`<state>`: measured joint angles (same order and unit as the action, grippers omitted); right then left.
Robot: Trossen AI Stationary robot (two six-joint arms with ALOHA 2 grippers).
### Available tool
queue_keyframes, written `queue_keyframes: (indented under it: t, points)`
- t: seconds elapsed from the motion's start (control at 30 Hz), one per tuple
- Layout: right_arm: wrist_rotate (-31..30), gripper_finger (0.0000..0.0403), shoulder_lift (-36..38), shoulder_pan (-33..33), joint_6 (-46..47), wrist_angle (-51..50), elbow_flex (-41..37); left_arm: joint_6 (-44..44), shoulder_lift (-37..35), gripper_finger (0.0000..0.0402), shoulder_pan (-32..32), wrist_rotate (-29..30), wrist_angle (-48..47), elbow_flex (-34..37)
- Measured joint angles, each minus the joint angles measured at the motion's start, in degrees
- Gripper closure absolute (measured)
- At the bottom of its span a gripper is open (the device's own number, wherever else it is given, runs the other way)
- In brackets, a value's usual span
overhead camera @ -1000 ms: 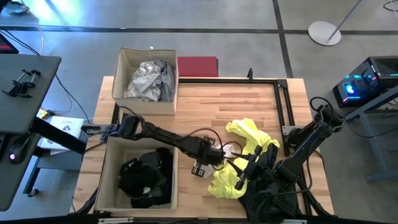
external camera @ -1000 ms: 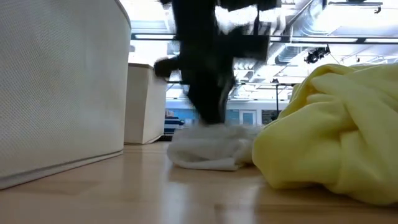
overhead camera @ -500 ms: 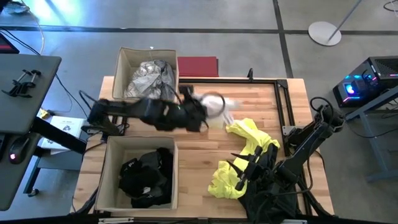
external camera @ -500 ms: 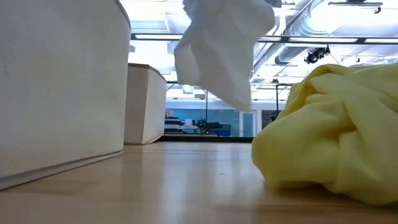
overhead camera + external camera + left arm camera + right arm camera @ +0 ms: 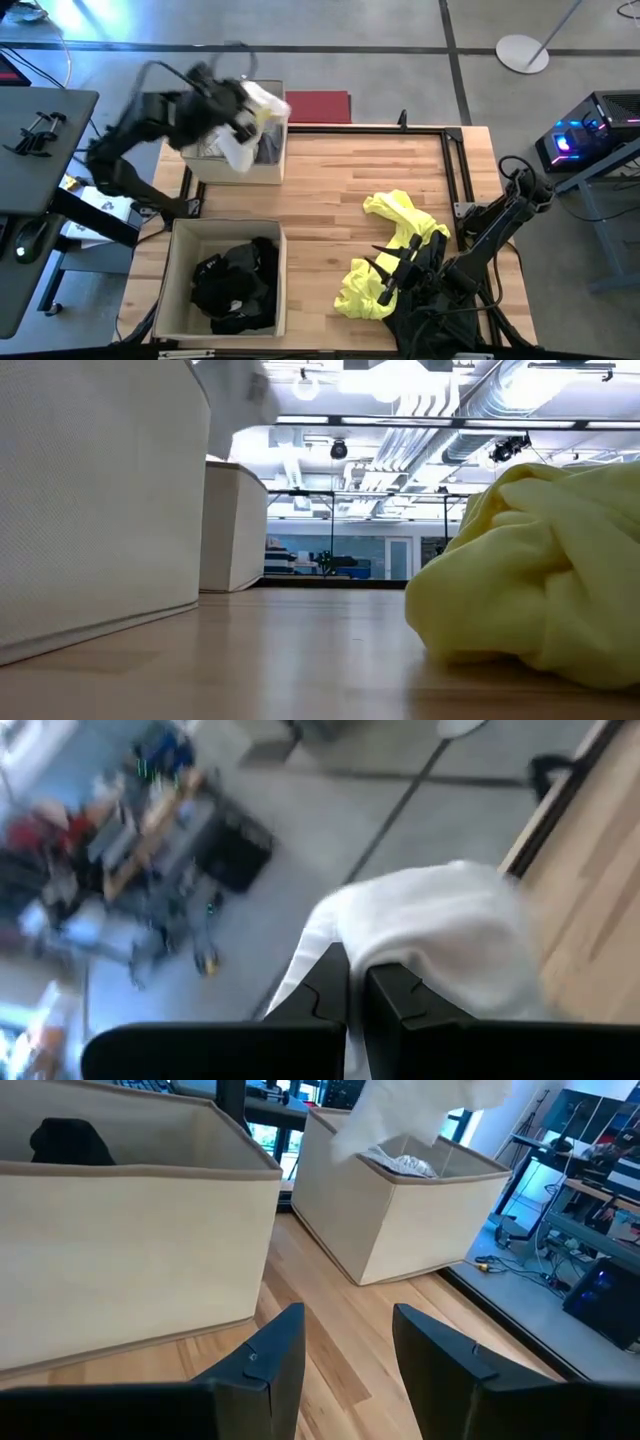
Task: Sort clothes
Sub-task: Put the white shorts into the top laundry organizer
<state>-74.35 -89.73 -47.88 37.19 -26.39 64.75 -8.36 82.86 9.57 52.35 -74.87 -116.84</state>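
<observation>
Carrying a white soft fabric garment point(image 5: 243, 128), the left jaws point(image 5: 240, 112) are clamped tight on a fold of it and hang above the beige fabric box with the light grey clothes point(image 5: 258, 165). The cloth droops below the jaws, its long axis running downward toward the box opening, the loose end just over the near wall. To do this well, the jaws should part only once the whole drape is inside the rim, so that no tail catches on the wall. The right jaws point(image 5: 392, 276) stand apart, holding nothing, held still in the air over the neon yellow crumpled garment point(image 5: 392, 250) on the wooden worktop point(image 5: 330, 180). Black clothes point(image 5: 235, 285) fill the other beige box point(image 5: 170, 290).
</observation>
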Motion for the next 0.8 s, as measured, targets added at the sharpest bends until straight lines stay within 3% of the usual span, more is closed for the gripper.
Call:
queue_keyframes:
  t: [0.13, 0.27, 0.47, 0.63, 0.8]
  points:
    - [0.00, 0.0263, 0.00, 0.00, -0.07, -0.13, 0.00, 3.21, -1.24, 0.0401, 7.24, -1.56, -5.98, 2.89]
    - [0.00, 0.0263, 0.00, -0.01, 0.02, -0.15, 0.00, 3.21, -1.07, 0.0401, 14.71, -2.61, -5.56, 10.89]
    - [1.37, 0.0263, 0.00, -0.01, 0.10, -0.13, 0.02, 0.81, -1.27, 0.0401, 27.18, -1.72, 5.62, 26.29]
    - [1.92, 0.0263, 0.00, -0.02, 0.35, -0.15, 0.02, -1.83, -1.50, 0.0401, 33.07, -2.53, 15.20, 38.72]
    - [1.84, 0.0263, 0.00, 0.06, 0.33, -0.22, 0.02, -3.76, -1.38, 0.0401, 34.37, -11.80, 20.22, 47.82]
